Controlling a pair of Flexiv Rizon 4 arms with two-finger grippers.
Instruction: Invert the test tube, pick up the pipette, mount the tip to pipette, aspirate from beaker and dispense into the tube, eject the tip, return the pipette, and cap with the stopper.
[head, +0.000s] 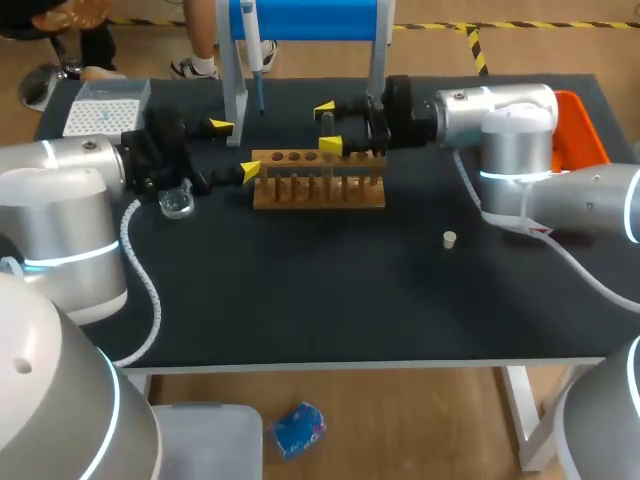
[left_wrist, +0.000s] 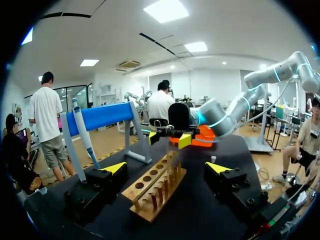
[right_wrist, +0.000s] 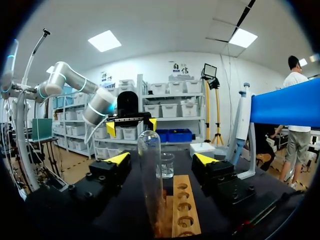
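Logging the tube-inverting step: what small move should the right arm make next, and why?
Probably close the jaws of the right gripper on the test tube. The tube stands in the wooden rack with its rounded end up, between the jaws, which stand apart and touch neither side. Ungripped, it cannot be lifted and turned.

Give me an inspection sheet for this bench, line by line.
surface: black table, no spill seen.
job's things: tube upright in rack, round end up; beaker by rack's left end; stopper loose on table; pipette hanging on stand; tip box at far left corner.
clutter: orange tray at far right.
grippers: left gripper open at rack's left end; right gripper open, tube between its fingers, untouched.
cables: left cable and right cable hang from the arms above table.
surroundings: people and shelves seen.
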